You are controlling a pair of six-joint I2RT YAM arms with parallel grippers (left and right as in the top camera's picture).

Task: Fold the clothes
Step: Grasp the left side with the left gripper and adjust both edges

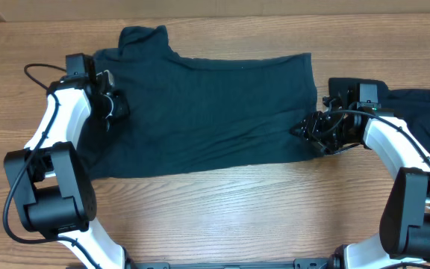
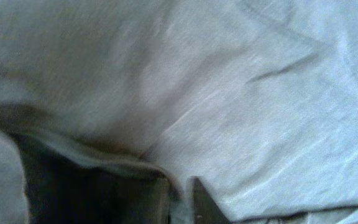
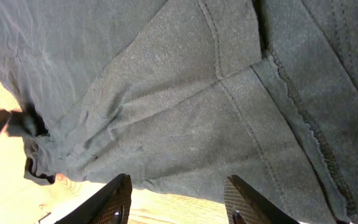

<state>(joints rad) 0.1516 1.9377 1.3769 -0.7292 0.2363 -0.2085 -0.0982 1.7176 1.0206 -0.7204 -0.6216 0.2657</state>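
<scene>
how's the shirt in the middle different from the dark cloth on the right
The shirt lies spread flat and nearly whole in view; the dark cloth is partly hidden under the right arm and cut off by the picture edge. The shirt looks dark teal, the dark cloth nearer black. The left claw and right claw sit at the shirt's sides; neither is at the dark cloth. Both are dark fabric on the wooden table.

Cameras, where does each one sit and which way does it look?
Overhead: above the table, looking down at the T-shirt; both arms show.
Left wrist: on the left arm, close against cloth; left gripper at the bottom.
Right wrist: on the right arm, facing cloth seams; right gripper at the bottom.
Shared: overhead and right wrist both show cloth and table.
</scene>
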